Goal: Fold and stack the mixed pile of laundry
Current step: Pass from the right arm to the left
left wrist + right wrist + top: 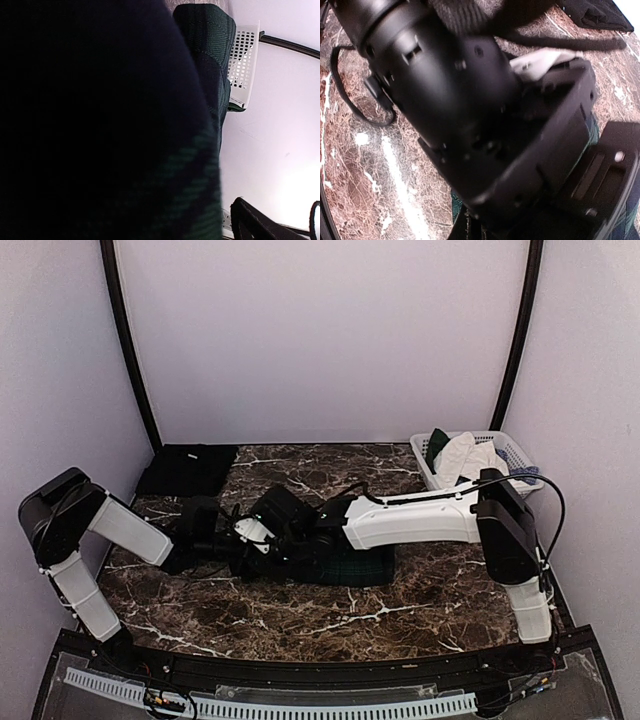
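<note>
Tartan skirt [350,568] centre, black cloth [187,470] back-L, basket [517,452] w/ clothes [465,455] back-R.

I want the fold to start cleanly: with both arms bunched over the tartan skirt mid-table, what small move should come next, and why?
Probably close the left end effector on the tartan skirt. Its jaws stand wide and its camera is filled with tartan cloth, so fabric looks within reach; the right end effector is shut beside it. Whether that one holds cloth is hidden.
</note>
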`<action>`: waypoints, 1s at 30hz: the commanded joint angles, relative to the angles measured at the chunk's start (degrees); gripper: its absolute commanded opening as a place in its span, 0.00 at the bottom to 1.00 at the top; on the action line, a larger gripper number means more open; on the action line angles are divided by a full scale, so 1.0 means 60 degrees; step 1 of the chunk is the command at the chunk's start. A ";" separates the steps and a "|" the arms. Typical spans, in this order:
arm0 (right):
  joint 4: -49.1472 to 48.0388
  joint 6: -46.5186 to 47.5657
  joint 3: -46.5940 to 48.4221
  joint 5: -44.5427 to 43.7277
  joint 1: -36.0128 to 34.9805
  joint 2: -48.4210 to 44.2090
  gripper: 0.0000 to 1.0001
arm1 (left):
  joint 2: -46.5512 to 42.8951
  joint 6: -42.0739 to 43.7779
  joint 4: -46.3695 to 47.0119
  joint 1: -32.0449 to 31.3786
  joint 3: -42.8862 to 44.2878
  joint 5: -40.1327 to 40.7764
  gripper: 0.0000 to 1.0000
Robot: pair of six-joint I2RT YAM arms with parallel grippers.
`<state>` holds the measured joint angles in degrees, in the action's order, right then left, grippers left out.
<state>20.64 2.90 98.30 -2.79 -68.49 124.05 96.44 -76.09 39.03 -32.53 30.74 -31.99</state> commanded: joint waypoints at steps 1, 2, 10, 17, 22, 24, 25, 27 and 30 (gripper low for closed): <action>-0.0393 0.0010 0.0473 0.0234 0.0040 -0.0358 0.00 | 0.0283 0.0117 0.0044 -0.0152 0.0522 -0.0093 0.99; -0.0394 -0.0009 0.0476 0.0282 0.0039 -0.0374 0.00 | 0.0330 0.0138 0.0059 -0.0164 0.0627 -0.0098 0.99; -0.0359 -0.0179 0.0355 0.0203 0.0068 -0.0534 0.00 | 0.0221 0.1008 -0.1073 -0.0171 0.1485 0.0168 0.56; -0.0486 -0.0482 -0.0126 0.0231 0.0342 -0.1234 0.18 | 0.0110 0.2755 -0.3782 -0.0159 0.2899 0.0806 0.05; -0.0536 -0.0751 -0.0918 0.0001 0.0520 -0.2211 0.46 | 0.0124 0.3802 -0.5175 -0.0047 0.3696 0.1255 0.00; -0.0554 -0.0832 -0.1314 -0.0015 0.0584 -0.2695 0.57 | 0.0171 0.4204 -0.5597 0.0159 0.4025 0.1339 0.00; -0.0555 -0.0891 -0.1534 -0.0007 0.0609 -0.2944 0.61 | 0.0226 0.4342 -0.5765 0.0220 0.4275 0.1387 0.00; -0.0619 -0.1006 -0.2017 0.0069 0.0692 -0.3476 0.69 | 0.0348 0.4876 -0.6260 0.0416 0.4732 0.1513 0.00; -0.0717 -0.1266 -0.2765 0.0169 0.0867 -0.4275 0.75 | 0.0548 0.6145 -0.7323 0.0674 0.5518 0.1897 0.00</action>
<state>18.65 -2.42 86.65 -2.39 -64.71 103.48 99.31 -50.63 3.84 -30.65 57.43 -24.84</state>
